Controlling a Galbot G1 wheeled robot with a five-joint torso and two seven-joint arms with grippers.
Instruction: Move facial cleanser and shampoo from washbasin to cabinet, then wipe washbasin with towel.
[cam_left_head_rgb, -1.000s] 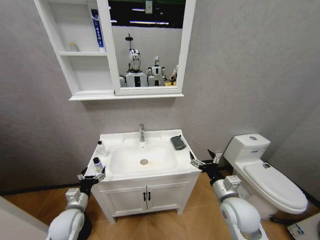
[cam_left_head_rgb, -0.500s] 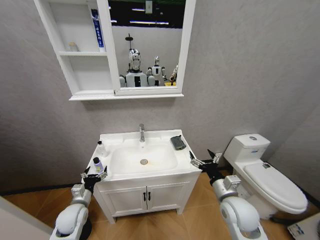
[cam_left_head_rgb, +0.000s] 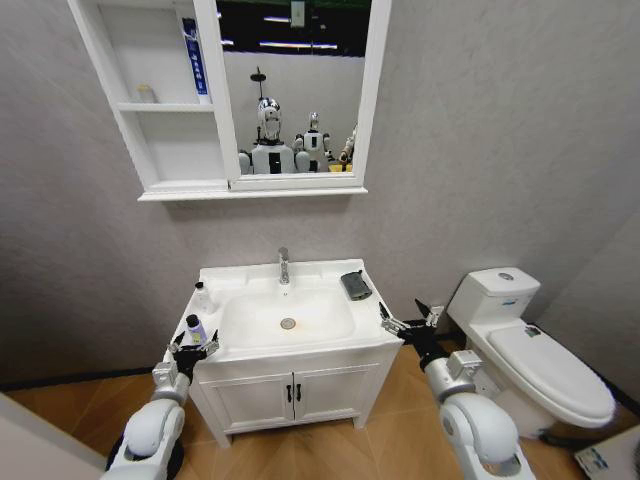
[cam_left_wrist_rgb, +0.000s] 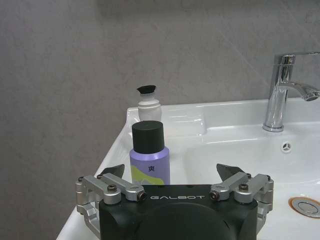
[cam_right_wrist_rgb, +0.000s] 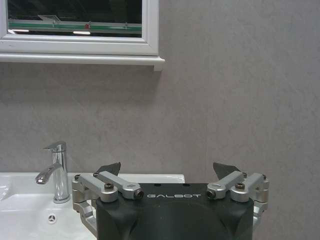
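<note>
You have the whole task ahead of you: the lilac bottle with a black cap (cam_left_wrist_rgb: 149, 155) and the small white bottle with a black top (cam_left_wrist_rgb: 149, 98) stand at the left edge of the white ceramic washbasin (cam_left_head_rgb: 300, 350), and the dark grey folded towel (cam_left_head_rgb: 355, 286) lies at its back right corner. The white wall cabinet (cam_left_head_rgb: 165, 107) awaits both bottles. Your left gripper (cam_left_head_rgb: 191, 347) is spread wide just before the lilac bottle; your right gripper (cam_left_head_rgb: 408, 322) hangs open off the front right corner.

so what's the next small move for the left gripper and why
Probably ease the left gripper forward around the purple bottle. Its fingers are open, and the bottle stands upright just ahead of them on the washbasin, a little off centre between them, not yet enclosed. The right gripper waits open by the basin's right edge.
</note>
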